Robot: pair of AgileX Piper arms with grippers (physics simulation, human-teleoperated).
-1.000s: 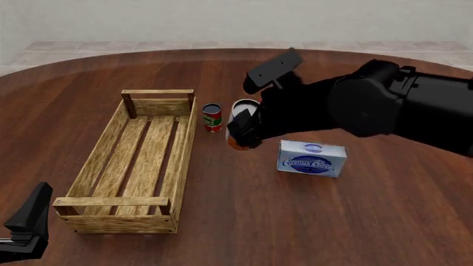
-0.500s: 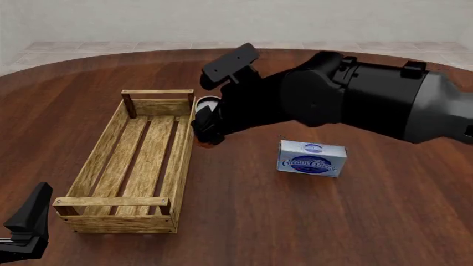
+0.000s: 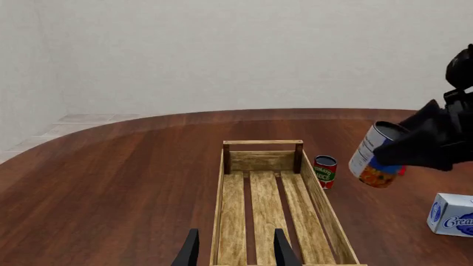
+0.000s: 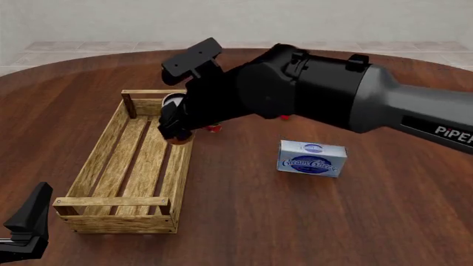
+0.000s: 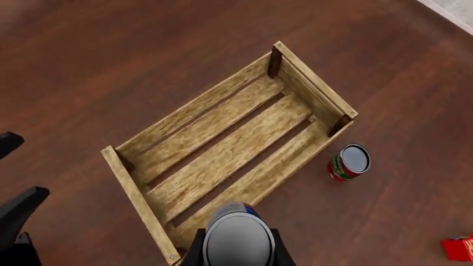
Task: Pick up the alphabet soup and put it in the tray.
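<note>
The alphabet soup [image 3: 375, 156], a blue-label can with an orange band and white top, is in the air, tilted. My right gripper [image 4: 177, 123] is shut on it and holds it above the right side rail of the tray [image 4: 96, 158]. In the right wrist view the can's top [image 5: 238, 237] sits between the fingers [image 5: 194, 252], over the tray's near corner [image 5: 199, 105]. The light-wood tray [image 3: 262, 143] holds nothing. My left gripper [image 3: 235, 252] is open and empty at the tray's near end; in the front view it [image 4: 26, 227] is low at the left.
A red-and-green can [image 3: 324, 170] stands just right of the tray's far end, also in the right wrist view [image 5: 349, 162]. A white-and-blue cream cheese box [image 4: 312, 158] lies right of centre. A small red object [image 5: 459, 247] lies beyond the cans.
My right arm has swung left with the soup can, from beside the red-and-green can to above the tray's right rail. The left gripper has not moved.
</note>
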